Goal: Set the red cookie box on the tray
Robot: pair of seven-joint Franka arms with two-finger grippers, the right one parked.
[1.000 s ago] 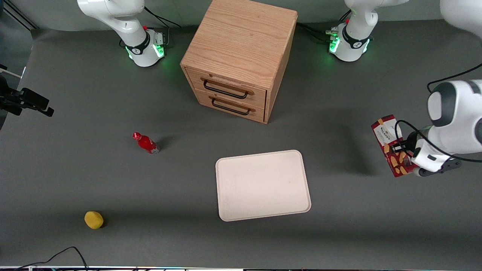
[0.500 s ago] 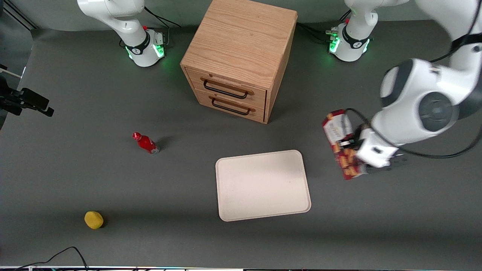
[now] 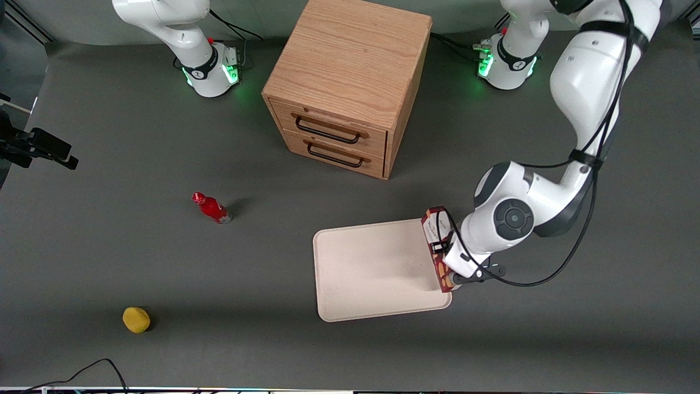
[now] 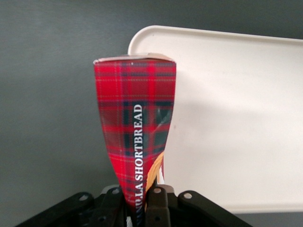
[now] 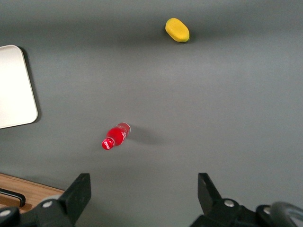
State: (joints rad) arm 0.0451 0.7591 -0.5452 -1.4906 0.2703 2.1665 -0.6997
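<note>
Since the frame a second earlier, I had swung the left arm in from the working arm's end of the table, and the box (image 3: pixel 438 249) had travelled with it from over bare table to the tray's (image 3: pixel 372 273) edge. The gripper (image 3: pixel 444 253) was clamped on the box, holding it by its broad faces about midway along its length, with the white-labelled end pointing toward the cabinet (image 3: pixel 344 82) and the other end toward the front camera. In the front view the box sat over the tray's rim at the side nearest the working arm, running along that edge; I could not tell whether it was touching the tray or held just above it. From the wrist camera I saw the box (image 4: pixel 137 127) on edge, its tartan side with white "SHORTBREAD" lettering facing the lens, the gripper (image 4: pixel 142 208) dark at its base, and the tray (image 4: pixel 236 118) spread beside it, a rounded corner showing just past the box's tip. The rest of the tray was bare cream. The cabinet stood farther from the front camera than the tray, both drawers shut. A small red bottle (image 3: pixel 211 208) stood toward the parked arm's end, and a yellow lump (image 3: pixel 136 319) lay nearer the front camera than the bottle.
</note>
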